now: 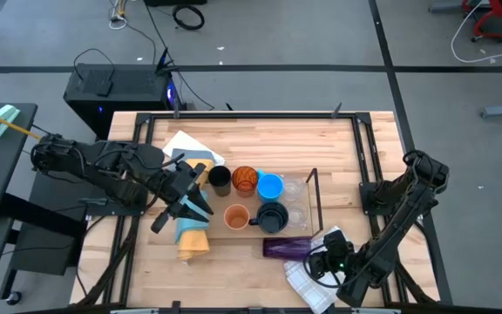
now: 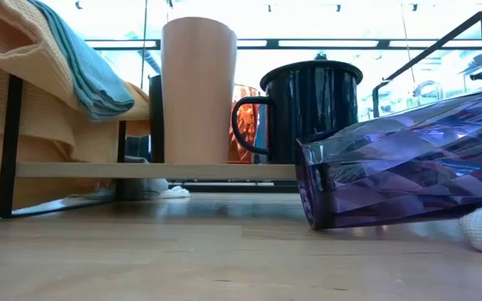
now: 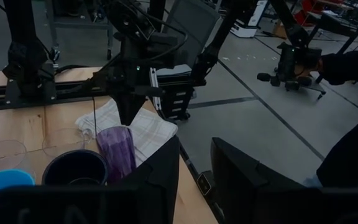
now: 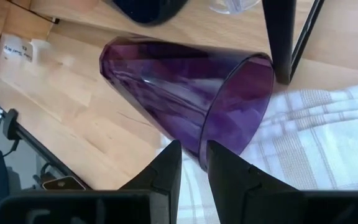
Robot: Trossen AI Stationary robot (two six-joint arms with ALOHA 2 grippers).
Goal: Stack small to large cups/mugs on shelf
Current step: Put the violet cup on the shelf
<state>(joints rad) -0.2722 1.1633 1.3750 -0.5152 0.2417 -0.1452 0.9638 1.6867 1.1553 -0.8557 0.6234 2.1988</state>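
Wooden table (image 1: 260, 131): purple tumbler (image 1: 286, 248) lying on its side, right gripper (image 4: 193, 163) narrowly parted at its rim, not pinching; left gripper (image 3: 194, 171) slightly open.

small white rectangular label (image 4: 15, 48) stuck on the light wooden tabletop (image 4: 73, 106), dark print on it too small to read, no brand, number or sign legible on the cups, rack or arms in any view

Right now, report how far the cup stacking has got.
Done: several cups stand on the shelf, including the peach cup and dark mug. In hand: the right gripper sits at the purple tumbler, lying on the table. Left: no cups are nested yet.
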